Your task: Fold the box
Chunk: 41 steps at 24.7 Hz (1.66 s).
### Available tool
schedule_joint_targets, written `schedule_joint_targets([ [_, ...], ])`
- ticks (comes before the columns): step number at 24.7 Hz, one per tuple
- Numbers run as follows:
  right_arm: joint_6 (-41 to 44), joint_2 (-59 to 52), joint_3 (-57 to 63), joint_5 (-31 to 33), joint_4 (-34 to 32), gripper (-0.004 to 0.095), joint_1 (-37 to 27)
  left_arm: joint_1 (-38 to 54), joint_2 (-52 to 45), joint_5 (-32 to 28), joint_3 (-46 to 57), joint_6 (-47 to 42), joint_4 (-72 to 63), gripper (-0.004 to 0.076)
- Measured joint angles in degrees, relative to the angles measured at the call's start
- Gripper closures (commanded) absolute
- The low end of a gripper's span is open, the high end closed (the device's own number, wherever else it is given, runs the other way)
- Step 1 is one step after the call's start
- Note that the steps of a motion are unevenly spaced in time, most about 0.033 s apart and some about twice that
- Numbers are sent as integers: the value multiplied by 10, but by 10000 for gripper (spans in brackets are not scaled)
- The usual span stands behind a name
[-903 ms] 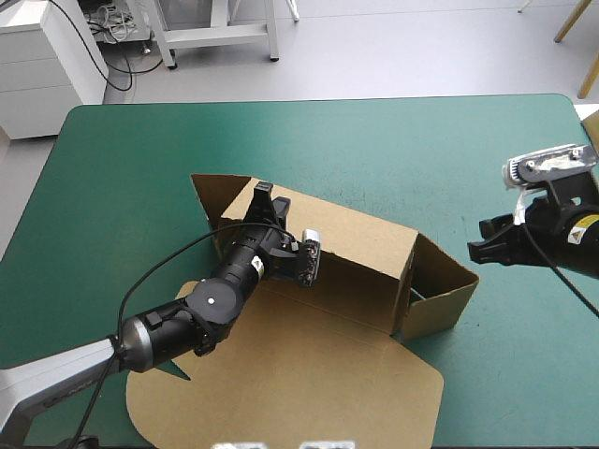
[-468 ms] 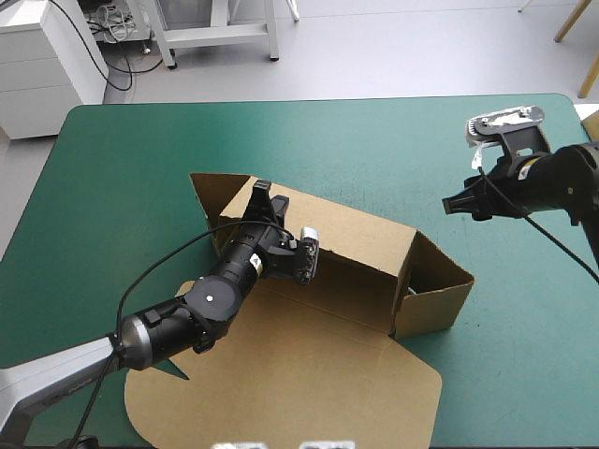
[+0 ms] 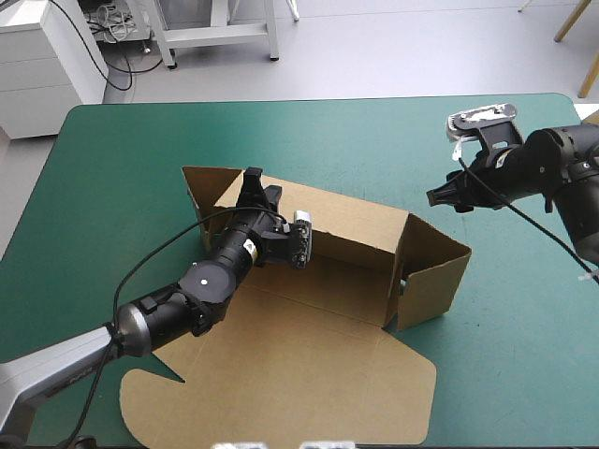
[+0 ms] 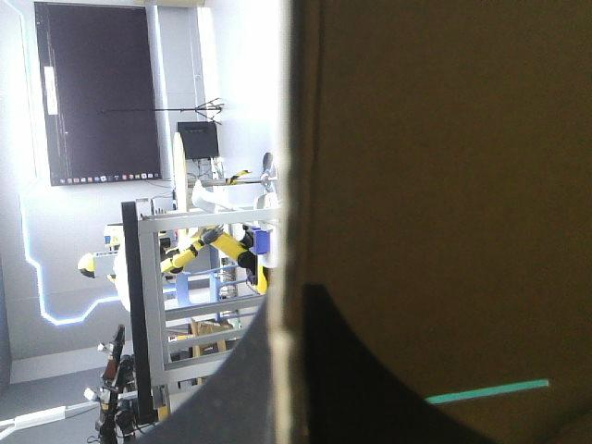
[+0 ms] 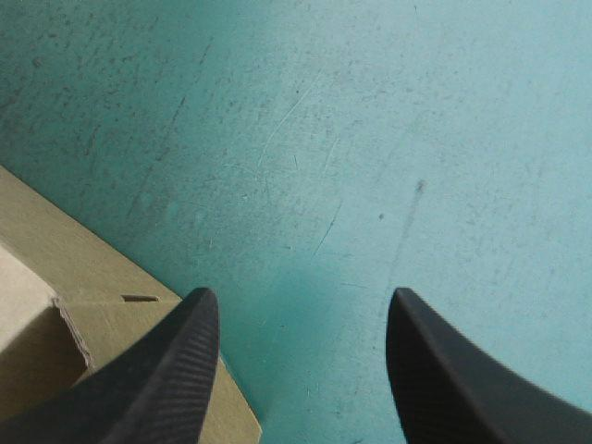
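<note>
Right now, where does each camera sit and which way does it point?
High view: above and behind the robot, looking down on the teal-green cover and the box; shows the left gripper and the right gripper.
Left wrist view: on the left wrist, looking level along a raised box wall; its black fingers pinch it.
Right wrist view: on the right wrist, looking down at the cover; its fingers stand apart.
Shared: right wrist and high views both show the box's edge.

Bright even light; soft shadows
</note>
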Motion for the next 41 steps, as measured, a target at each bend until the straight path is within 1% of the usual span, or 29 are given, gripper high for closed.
schedule_joint_targets([
  [4, -4, 18, 0, -6, 5, 401, 0, 10, 0, -5, -2, 0, -1, 731],
  [11, -22, 39, 0, -19, 44, 401, 0, 10, 0, -16, -2, 0, -1, 731],
  [13, -30, 48, 0, 3, 63, 401, 0, 10, 0, -17, -2, 0, -1, 731],
  [16, -32, 53, 9, 10, 71, 402, 0, 10, 0, -17, -3, 0, -2, 731],
  [20, -32, 21, 81, 10, 77, 402, 0, 10, 0, -19, -3, 0, -2, 731],
  [25, -38, -62, 168, 10, 108, 402, 0, 10, 0, -20, -3, 0, -2, 731],
  [31, -62, -91, 240, -4, 166, 402, 1, 10, 0, -20, -3, 0, -2, 731],
  [33, -68, -97, 254, -5, 172, 402, 7, 10, 0, -20, -3, 0, -2, 731],
  [37, -68, -126, 268, -18, 179, 402, 36, 10, 0, -20, -3, 0, -2, 731],
  [41, -65, -160, 281, -61, 182, 402, 86, 10, 0, -23, -3, 0, -2, 731],
])
